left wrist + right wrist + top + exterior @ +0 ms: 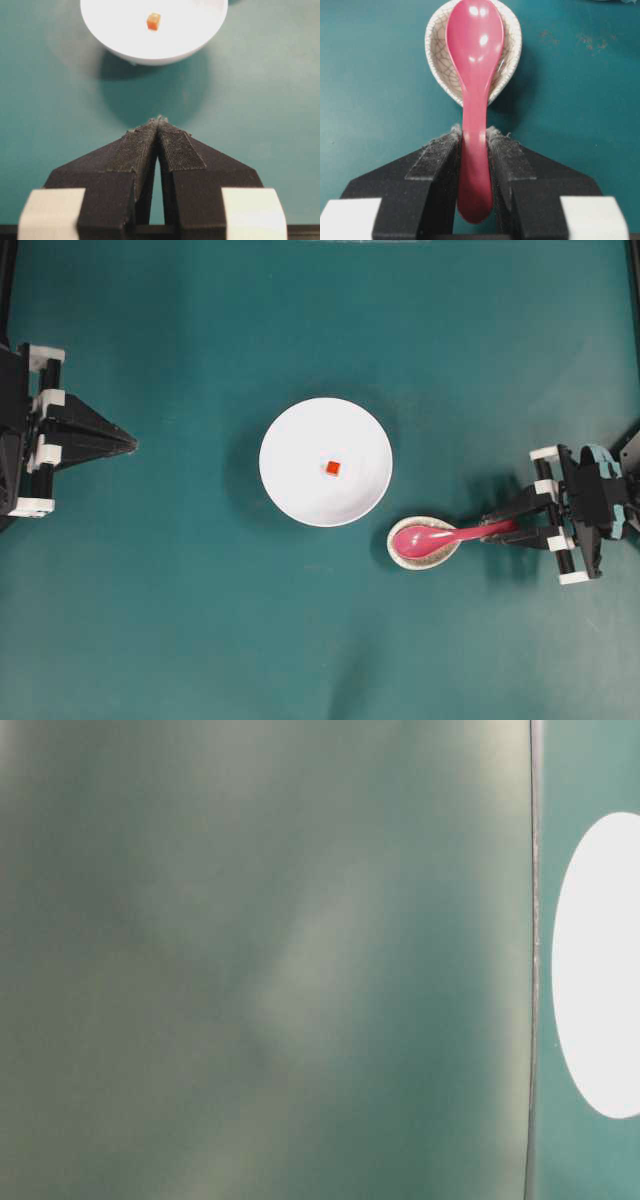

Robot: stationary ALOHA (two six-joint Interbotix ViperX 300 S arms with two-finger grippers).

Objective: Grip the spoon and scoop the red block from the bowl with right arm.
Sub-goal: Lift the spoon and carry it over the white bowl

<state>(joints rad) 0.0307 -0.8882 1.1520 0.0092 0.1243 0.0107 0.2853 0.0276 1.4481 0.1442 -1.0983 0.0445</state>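
The pink spoon point(430, 537) lies with its scoop in a small speckled dish, handle pointing right. My right gripper point(492, 528) has come in from the right edge and is shut on the handle. In the right wrist view both fingertips press the sides of the spoon point(474, 75) handle, with the right gripper point(474, 131) about midway along it. The red block point(332, 468) sits in the middle of the white bowl point(295, 445), up and left of the spoon. My left gripper point(133, 444) rests shut at the far left, pointing at the bowl point(125, 30) and the block point(153, 21).
The speckled beige dish point(412, 558) under the scoop stands just right of the bowl, close to its rim. In the right wrist view the dish point(437, 50) lies straight ahead of the fingers. Green mat covers the table. The table-level view is blurred, with the bowl point(600, 970) at its right.
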